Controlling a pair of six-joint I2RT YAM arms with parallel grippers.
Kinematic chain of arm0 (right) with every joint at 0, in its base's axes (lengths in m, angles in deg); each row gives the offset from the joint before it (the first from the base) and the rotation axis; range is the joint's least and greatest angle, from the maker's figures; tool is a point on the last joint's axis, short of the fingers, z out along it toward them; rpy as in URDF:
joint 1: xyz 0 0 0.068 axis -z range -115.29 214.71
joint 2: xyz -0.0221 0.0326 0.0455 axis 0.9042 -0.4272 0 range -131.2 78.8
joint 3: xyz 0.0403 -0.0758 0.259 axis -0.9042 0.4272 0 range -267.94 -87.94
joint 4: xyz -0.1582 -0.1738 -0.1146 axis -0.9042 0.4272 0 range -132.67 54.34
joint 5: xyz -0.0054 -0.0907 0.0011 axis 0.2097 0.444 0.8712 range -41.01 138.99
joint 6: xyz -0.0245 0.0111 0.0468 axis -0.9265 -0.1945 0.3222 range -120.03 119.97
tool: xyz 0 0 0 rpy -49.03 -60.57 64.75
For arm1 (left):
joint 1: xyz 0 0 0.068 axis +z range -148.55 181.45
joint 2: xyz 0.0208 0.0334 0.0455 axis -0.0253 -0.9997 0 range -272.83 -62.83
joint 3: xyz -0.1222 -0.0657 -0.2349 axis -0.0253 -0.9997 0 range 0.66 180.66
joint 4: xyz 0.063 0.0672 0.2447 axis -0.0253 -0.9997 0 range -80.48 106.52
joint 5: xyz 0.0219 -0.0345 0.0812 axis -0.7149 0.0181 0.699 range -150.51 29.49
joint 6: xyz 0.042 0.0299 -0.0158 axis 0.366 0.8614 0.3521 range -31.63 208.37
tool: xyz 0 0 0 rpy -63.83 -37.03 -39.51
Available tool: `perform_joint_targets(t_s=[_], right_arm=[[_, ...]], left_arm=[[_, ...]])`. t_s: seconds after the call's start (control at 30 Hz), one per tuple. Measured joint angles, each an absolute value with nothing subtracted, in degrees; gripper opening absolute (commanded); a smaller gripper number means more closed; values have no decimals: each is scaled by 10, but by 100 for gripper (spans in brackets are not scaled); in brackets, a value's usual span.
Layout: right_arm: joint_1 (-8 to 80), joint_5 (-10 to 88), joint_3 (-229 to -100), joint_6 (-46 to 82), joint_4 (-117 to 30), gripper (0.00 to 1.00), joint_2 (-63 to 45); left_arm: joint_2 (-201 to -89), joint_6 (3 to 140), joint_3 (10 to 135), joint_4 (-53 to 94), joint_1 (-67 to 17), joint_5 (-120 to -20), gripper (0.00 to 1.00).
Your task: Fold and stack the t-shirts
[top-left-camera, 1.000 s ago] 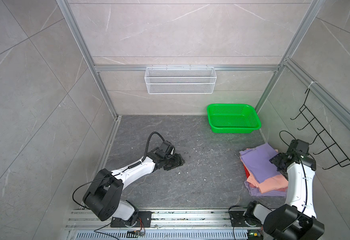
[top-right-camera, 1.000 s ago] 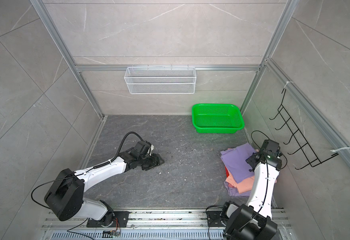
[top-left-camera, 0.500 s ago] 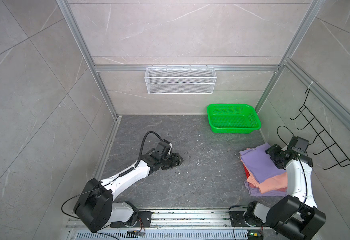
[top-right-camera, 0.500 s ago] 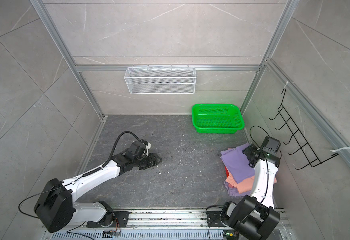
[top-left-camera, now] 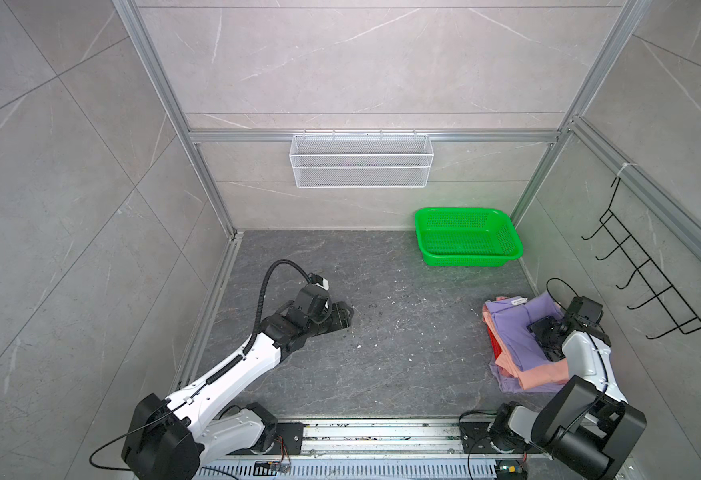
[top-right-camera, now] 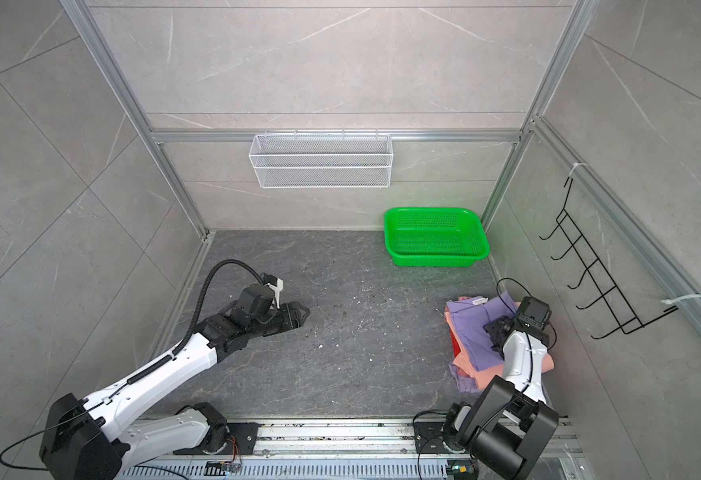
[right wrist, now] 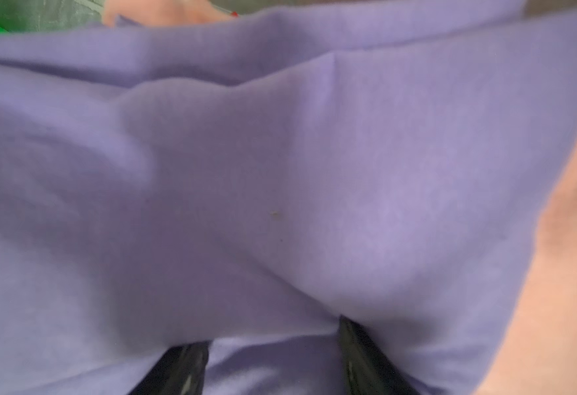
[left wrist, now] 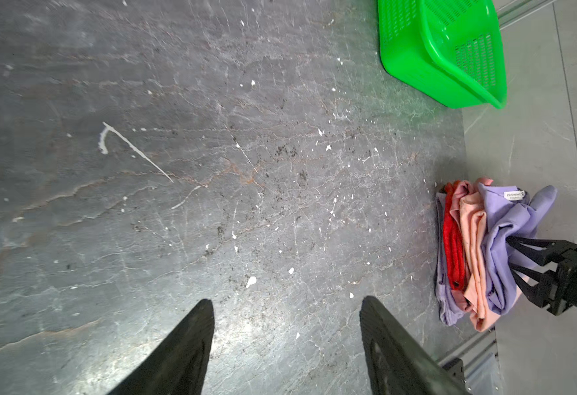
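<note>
Floor [top-left-camera: 403, 353] dark, walls [top-left-camera: 361, 62] tiled; left end effector [left wrist: 286, 300] wide; right end effector [left wrist: 513, 255] wide on lavender t-shirt [top-left-camera: 511, 332]

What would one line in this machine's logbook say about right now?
left gripper: open, empty, high over table | right gripper: jaws apart, tips pressing into purple t-shirt atop pink t-shirt

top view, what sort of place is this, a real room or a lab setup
Probably a robot test booth, not a home: stone-look panels sit in a bare metal frame, two robot arms stand on a rail, and a wire shelf and green basket serve as props.
</note>
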State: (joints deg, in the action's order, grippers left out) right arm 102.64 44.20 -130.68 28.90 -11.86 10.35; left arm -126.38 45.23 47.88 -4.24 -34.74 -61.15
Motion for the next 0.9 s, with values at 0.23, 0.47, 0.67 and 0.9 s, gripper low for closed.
perform_joint_targets(t_s=[0.23,0.47,0.67,0.9], right_arm=[[1033,353,-1325,288,-122,82,177],[1013,227,-1388,288,-154,85,209],[875,248,-1467,247,-145,100,211],[668,366,-1463,192,-171,100,193]], left_arm=[[-1199,501,480,-71,-289,-555,83],[-1155,587,483,-72,-181,-436,100],[-1150,667,404,57,-60,-356,100],[-1253,753,245,271,0,-349,100]])
